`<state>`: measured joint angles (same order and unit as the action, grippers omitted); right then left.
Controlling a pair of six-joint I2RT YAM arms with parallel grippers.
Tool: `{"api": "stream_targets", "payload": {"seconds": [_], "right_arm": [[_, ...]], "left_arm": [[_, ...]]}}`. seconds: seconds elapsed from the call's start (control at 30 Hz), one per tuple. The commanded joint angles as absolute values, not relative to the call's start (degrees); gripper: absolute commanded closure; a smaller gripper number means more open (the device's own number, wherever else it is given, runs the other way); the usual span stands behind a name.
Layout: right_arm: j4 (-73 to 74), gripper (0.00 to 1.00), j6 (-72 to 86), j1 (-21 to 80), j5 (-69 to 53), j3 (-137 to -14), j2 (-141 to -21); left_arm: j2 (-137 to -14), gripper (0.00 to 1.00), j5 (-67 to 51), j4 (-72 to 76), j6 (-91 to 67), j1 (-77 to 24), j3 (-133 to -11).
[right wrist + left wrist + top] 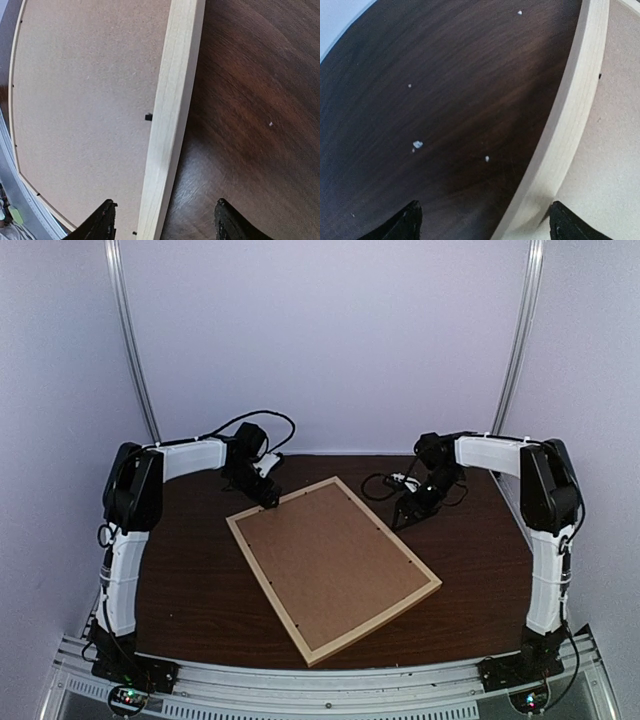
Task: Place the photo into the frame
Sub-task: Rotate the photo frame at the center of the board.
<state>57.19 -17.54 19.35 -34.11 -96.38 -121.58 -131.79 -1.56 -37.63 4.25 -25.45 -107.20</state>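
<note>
Bench (190, 590): dark brown wood grain, a few pale specks (417, 144) on it. Plain pale lilac-white walls (330, 340) behind and at both sides of the bench. A slim metal upright rises at each far corner, the left upright (133, 340) and the right upright (518, 340). Slotted aluminium rail (330, 685) along the bench's near edge. Light soft, even.

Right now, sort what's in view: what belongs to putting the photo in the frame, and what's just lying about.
Job in hand: frame; brown backing board lying inside it; left claw and right claw, both open at its rails. The photo is not in view.
Lying about: white crumbs on the table.
</note>
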Motion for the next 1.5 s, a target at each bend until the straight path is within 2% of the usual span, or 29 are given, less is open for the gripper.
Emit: {"api": "stream_targets", "payload": {"seconds": [0.0, 0.1, 0.23, 0.47, 0.57, 0.73, 1.0, 1.27, 1.47], "right_arm": [[50.25, 0.36, -9.79, 19.34, -34.34, -89.93, -113.58], [47.83, 0.38, -3.95, 19.42, -33.28, -84.41, -109.05], [46.75, 0.33, 4.46, 19.42, -29.30, -76.71, -102.79], [43.59, 0.30, 18.74, 19.55, -24.27, -62.31, -90.86], [41.21, 0.28, 23.31, 20.00, -22.28, -56.07, -85.04], [34.60, 0.25, 29.66, 22.65, -21.80, -49.56, -81.78], [27.16, 0.23, 33.47, 26.79, -21.28, -49.24, -90.23], [29.45, 0.26, 29.91, 26.78, -16.04, -53.57, -96.84], [32.71, 0.35, 20.95, 23.62, -15.39, -62.32, -102.05]], "left_arm": [[-136.34, 0.17, -8.58, -41.29, 5.95, -23.35, -113.18], [-137.40, 0.33, -13.55, -42.31, 5.18, -22.69, -114.11], [-137.72, 0.55, -15.63, -42.28, 3.95, -22.63, -112.82], [-133.05, 0.88, -8.47, -40.49, -5.10, -22.34, -104.18], [-128.66, 0.98, -5.51, -37.70, -10.21, -22.32, -96.19], [-119.28, 1.00, -2.25, -30.86, -23.63, -22.24, -79.36], [-107.72, 0.98, -9.32, -16.62, -37.14, -26.94, -53.78], [-99.91, 0.92, -9.48, -14.67, -42.21, -35.61, -46.25], [-93.75, 0.86, -11.67, -15.06, -42.35, -39.31, -42.99]]}}
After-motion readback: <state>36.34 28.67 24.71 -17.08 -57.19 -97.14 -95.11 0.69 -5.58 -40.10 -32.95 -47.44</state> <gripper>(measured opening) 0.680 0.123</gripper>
